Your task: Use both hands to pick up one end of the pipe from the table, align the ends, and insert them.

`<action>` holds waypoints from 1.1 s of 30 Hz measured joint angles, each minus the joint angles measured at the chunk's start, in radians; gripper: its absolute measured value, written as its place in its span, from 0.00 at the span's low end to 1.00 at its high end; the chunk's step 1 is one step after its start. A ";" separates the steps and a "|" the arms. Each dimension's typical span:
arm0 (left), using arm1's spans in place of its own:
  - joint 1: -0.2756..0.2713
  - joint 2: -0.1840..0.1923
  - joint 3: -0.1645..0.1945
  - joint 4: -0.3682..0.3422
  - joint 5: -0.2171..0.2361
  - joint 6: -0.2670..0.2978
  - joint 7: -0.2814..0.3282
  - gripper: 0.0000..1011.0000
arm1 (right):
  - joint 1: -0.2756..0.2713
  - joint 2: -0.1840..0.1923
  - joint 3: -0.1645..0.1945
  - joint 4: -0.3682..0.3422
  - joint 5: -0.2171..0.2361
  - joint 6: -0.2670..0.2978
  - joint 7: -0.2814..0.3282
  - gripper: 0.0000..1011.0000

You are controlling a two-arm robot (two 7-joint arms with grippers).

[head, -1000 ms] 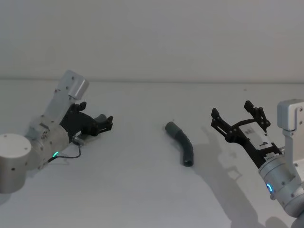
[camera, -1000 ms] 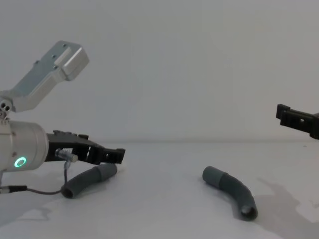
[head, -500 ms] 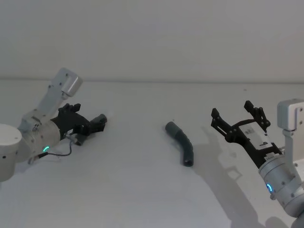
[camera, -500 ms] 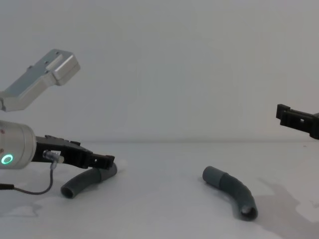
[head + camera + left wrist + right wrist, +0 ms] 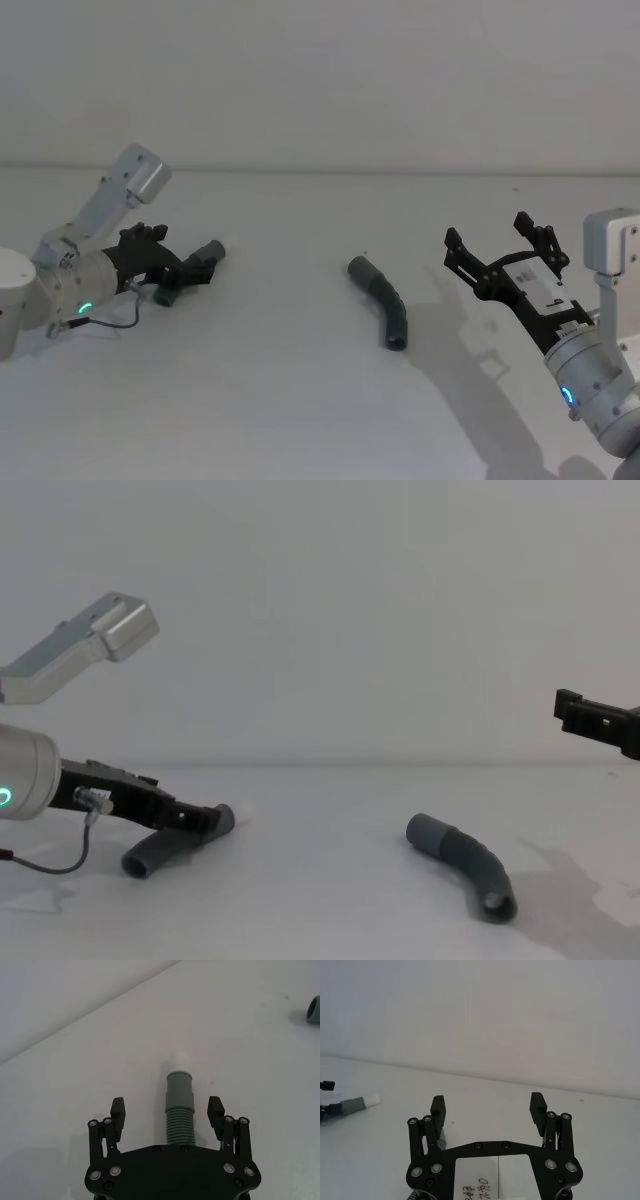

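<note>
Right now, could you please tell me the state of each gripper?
Left gripper: open, fingers either side of the white-tipped pipe piece, not gripping it.
Right gripper: open, holding nothing.

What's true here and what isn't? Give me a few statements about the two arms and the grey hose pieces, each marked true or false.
1. The left gripper is open, with a finger on either side of the left hose piece. True.
2. The right gripper holds the right hose piece. False: it is open and empty, up in the air and apart from that piece, which lies on the table.
3. The two hose pieces are joined. False: they lie well apart.
4. The left hose piece has a whitish tip. True.
</note>
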 joint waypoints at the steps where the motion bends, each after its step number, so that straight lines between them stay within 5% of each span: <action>1: -0.003 0.001 0.001 0.004 0.001 0.001 -0.004 0.99 | 0.000 0.000 0.000 0.000 0.000 0.000 0.000 0.99; 33: -0.065 -0.030 0.029 0.119 0.026 0.001 -0.096 0.99 | 0.000 0.000 0.000 0.000 0.000 0.000 0.000 0.99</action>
